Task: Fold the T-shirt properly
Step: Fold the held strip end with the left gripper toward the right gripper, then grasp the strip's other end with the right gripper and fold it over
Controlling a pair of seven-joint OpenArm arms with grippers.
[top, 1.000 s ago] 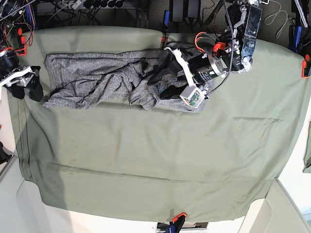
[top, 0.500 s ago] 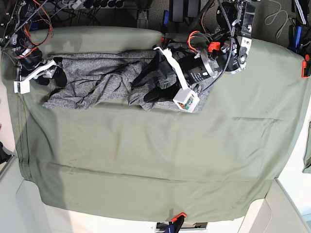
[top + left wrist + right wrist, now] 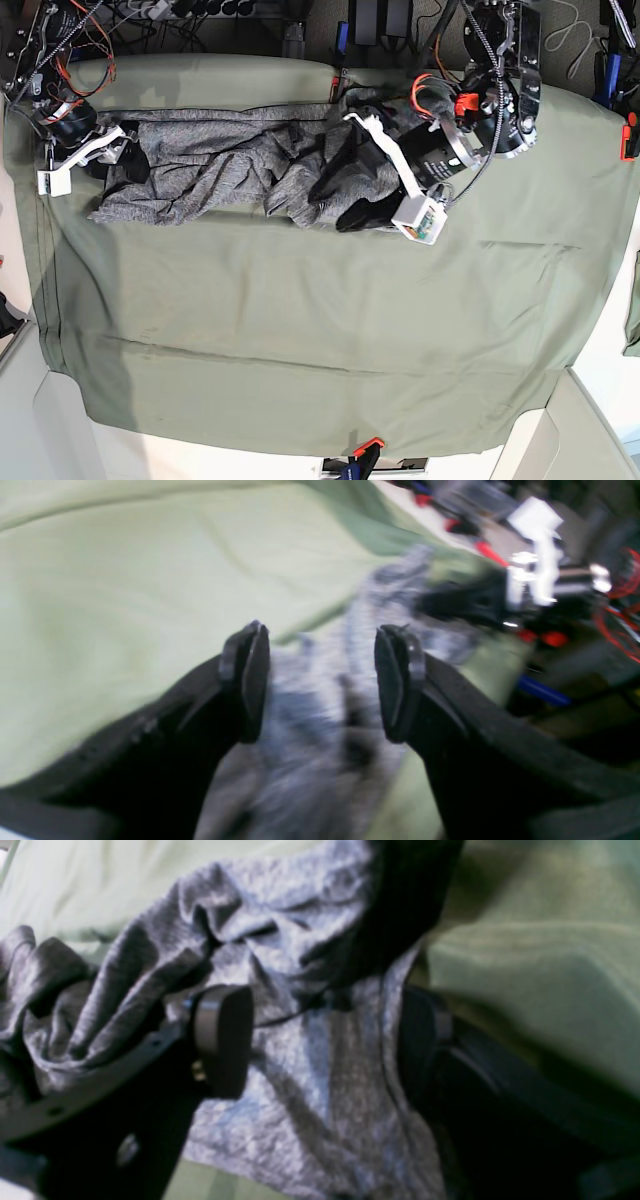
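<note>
The heather-grey T-shirt (image 3: 220, 160) lies crumpled in a long band across the back of the olive-green table cloth (image 3: 300, 320). My left gripper (image 3: 342, 195) is over the shirt's right end. In the left wrist view, that left gripper (image 3: 322, 680) is open, with blurred grey T-shirt (image 3: 310, 760) below and between its fingers. My right gripper (image 3: 127, 163) sits at the shirt's left end. Seen from the right wrist, the right gripper (image 3: 325, 1040) stands open with wrinkled T-shirt (image 3: 320, 1065) fabric lying between its fingers.
Orange clamps (image 3: 368, 445) (image 3: 630, 135) pin the cloth at the front and right edges. Cables and electronics (image 3: 200, 15) crowd the back edge behind the shirt. The cloth hangs over the table's front corners.
My right arm came in from the table's left edge onto the shirt's left end. The left gripper swung a little to the right and toward the front over the shirt's right end.
</note>
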